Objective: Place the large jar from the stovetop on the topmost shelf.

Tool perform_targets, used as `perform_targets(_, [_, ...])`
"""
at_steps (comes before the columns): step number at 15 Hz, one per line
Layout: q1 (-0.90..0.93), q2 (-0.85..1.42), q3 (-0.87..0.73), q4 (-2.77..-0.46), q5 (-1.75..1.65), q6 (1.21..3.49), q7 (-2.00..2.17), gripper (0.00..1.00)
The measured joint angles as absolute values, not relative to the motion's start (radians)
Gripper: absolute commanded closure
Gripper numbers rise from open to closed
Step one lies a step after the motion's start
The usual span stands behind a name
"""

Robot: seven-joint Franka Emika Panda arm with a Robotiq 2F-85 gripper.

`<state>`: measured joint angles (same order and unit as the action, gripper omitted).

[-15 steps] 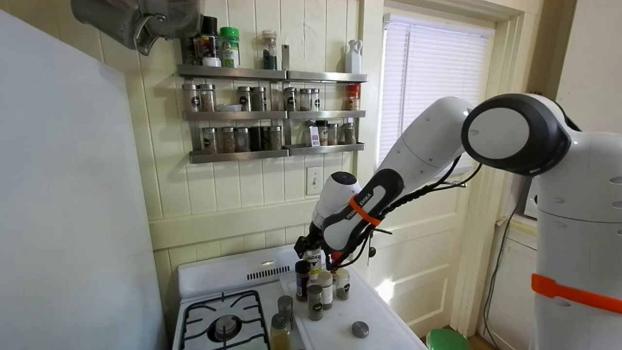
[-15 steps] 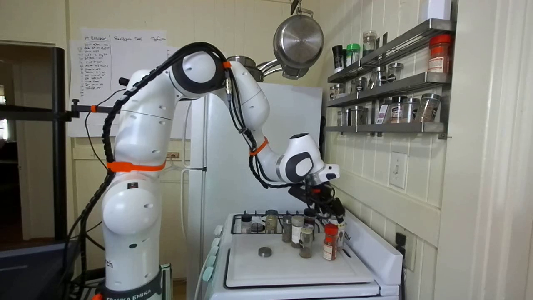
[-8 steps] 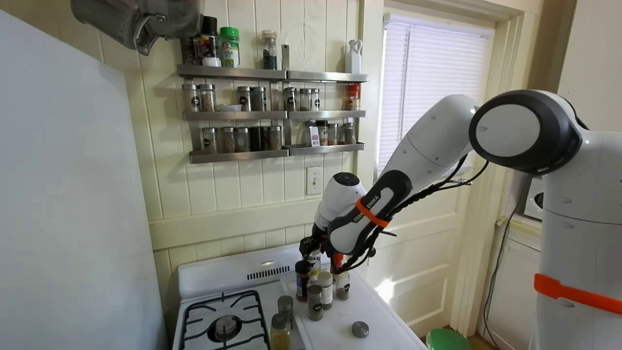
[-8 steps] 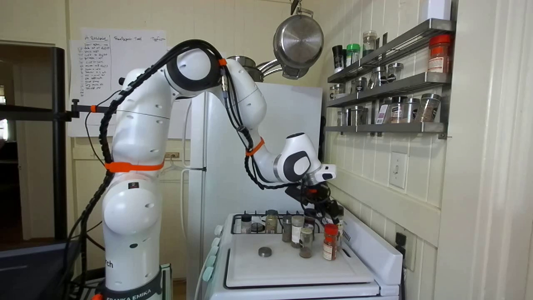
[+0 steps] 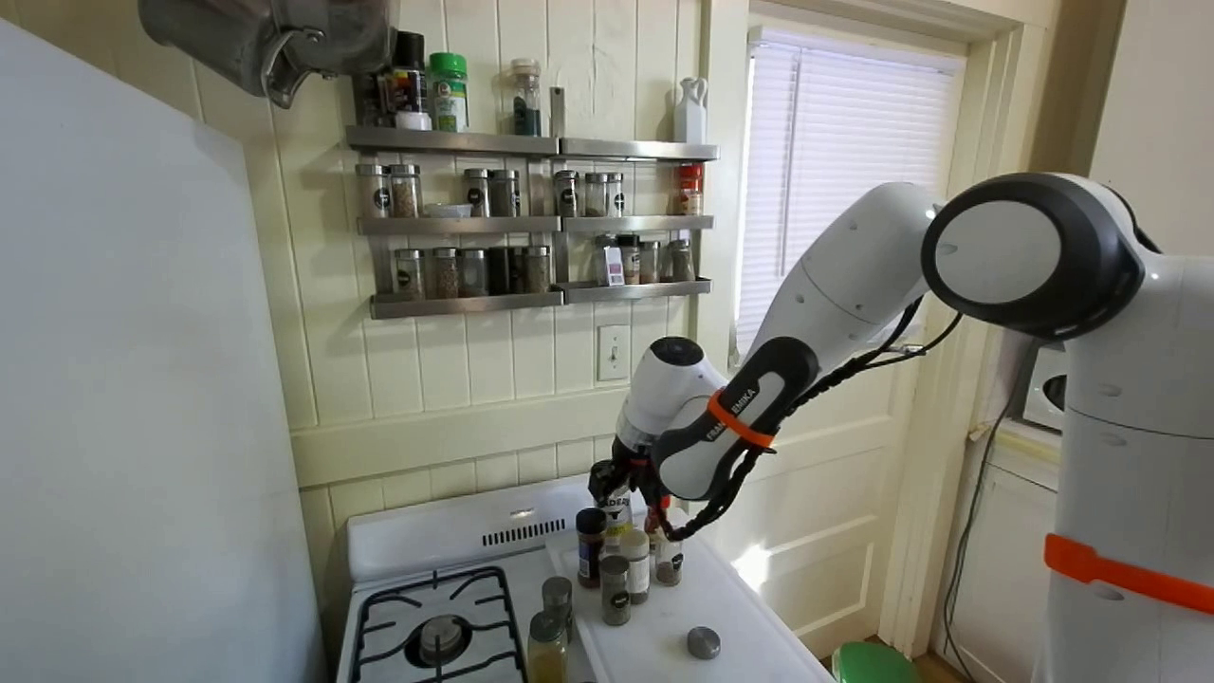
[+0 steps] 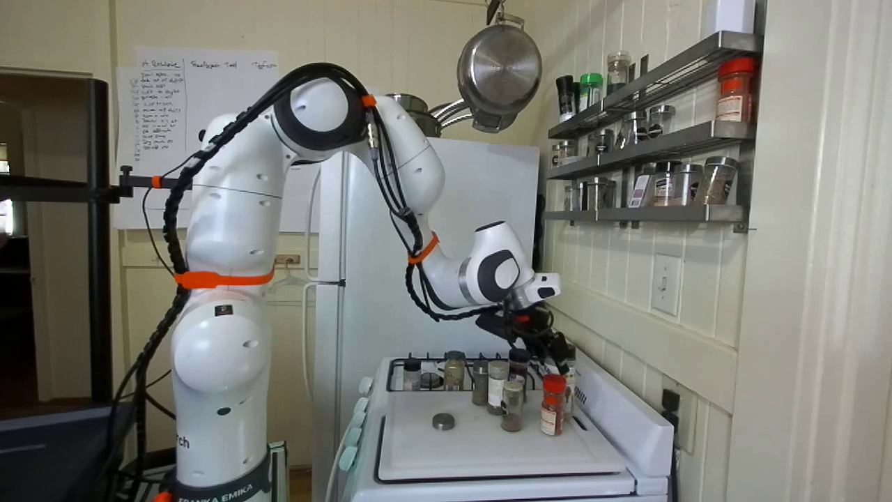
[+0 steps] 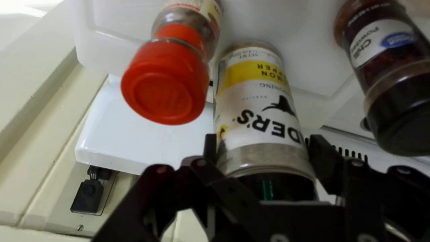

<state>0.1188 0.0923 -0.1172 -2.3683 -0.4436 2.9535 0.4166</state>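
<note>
Arm (image 6: pixel 420 164) and gripper (image 7: pixel 263 147) have shifted slightly toward the front edge of the stovetop (image 5: pixel 531 569) in the last second; jar (image 7: pixel 260 111) and neighbours look about where they were.

Jar: white-and-yellow label, black lid. Near the back edge, between the back corners, looks to be standing on the white cover (image 6: pixel 460 457). Red bottle (image 7: pixel 168 77) just beside it, toward the edge by the door (image 5: pixel 835 474). Chili bottle (image 7: pixel 383 47) toward the edge by the fridge (image 5: pixel 142 398), a bit nearer the front.

Fingers (image 7: pixel 210 146) spread about jar-wide, one each side, just under the lid. Pressing or only flanking? Not clear from the wrist view.

Handling, best guess: stiff walls, no give; probably heaviest of the group if full. Fill level hidden by label. Glass or plastic unclear, treat as breakable. Bare band under lid likely slick, label should grip better. Take it across the sides, tips lower on the label, firm squeeze. Not by the lid, could twist loose. High hold may let the base swing into red bottle.

Task looks early: jar not lifted. Next would be straight up past both neighbours, then upright to top shelf (image 5: pixel 450 141).
</note>
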Motion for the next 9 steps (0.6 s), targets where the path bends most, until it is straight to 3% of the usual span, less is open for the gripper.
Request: perform_targets(9, [0.167, -0.134, -0.064, -2.315, -0.542, 2.831, 0.451, 0.56])
